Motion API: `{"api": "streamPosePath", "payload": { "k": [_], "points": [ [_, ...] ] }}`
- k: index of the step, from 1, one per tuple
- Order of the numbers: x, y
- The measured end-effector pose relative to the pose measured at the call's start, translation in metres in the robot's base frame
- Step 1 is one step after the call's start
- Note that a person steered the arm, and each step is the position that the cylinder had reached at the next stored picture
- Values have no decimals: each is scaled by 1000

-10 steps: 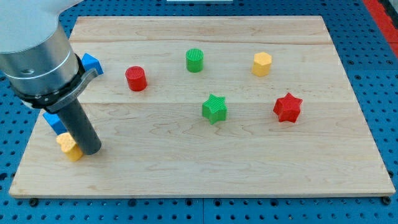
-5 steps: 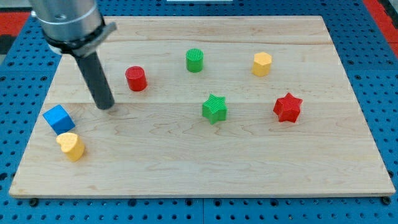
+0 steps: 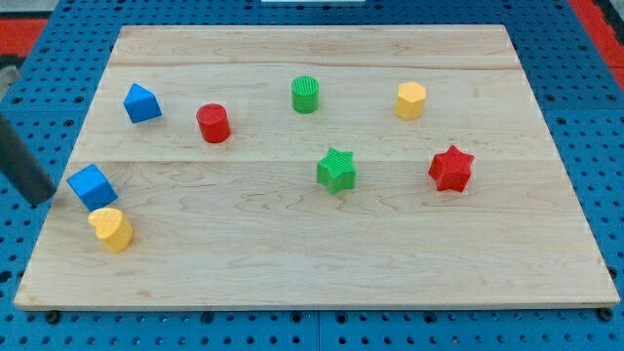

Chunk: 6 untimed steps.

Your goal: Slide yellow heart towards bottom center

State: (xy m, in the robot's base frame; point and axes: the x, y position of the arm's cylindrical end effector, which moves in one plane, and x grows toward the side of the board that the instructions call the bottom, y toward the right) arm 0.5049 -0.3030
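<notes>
Camera view: my tip [image 3: 41, 198] stands at the board's left edge, over the blue pegboard, just at 9 o'clock of the blue cube [image 3: 93, 186] and apart from it. The rod carries no jaws; it touches no block.

The yellow heart-shaped block [image 3: 110, 229] lies near the pale wooden board's [image 3: 322, 263] left edge, touching the blue cube at its 11 o'clock. Bare wood runs from its 3 o'clock along the whole bottom strip.

The second blue block [image 3: 142, 102], a wedge-like shape, sits at upper left. The red cylinder [image 3: 213, 123], green cylinder [image 3: 305, 94] and yellow hexagonal block [image 3: 410, 99] line the upper half. The green star [image 3: 336, 170] and red star [image 3: 450, 168] sit mid-board, well apart.
</notes>
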Motion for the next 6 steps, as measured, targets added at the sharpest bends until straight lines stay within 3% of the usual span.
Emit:
{"api": "streamPosePath", "payload": {
  "k": [3, 4, 6],
  "points": [
    [51, 101],
    [51, 119],
    [43, 234]
  ]
}}
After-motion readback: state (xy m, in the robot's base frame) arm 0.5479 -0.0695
